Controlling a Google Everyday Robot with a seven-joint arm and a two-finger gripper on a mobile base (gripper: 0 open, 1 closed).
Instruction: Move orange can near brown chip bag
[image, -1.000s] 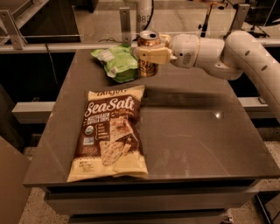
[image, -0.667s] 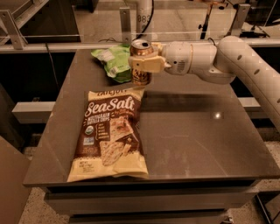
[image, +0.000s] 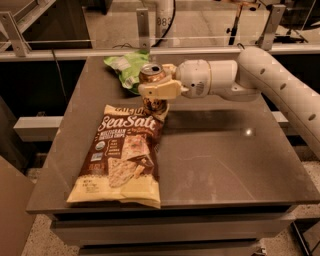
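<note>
Orange can upright, top up, gripper opening around it, nr brown chip bag

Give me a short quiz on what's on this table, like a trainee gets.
1. True or false: the robot's gripper, over the far end of the dark grey table, has its fingers shut on the slim orange metal can.
2. Which lies just behind the can? A: crumpled green bag; B: red cup; C: white plate.
3. Fill in: the large flat brown chip bag next to the can reads "Sea ____".
Key: 1 false; 2 A; 3 Salt.
</note>
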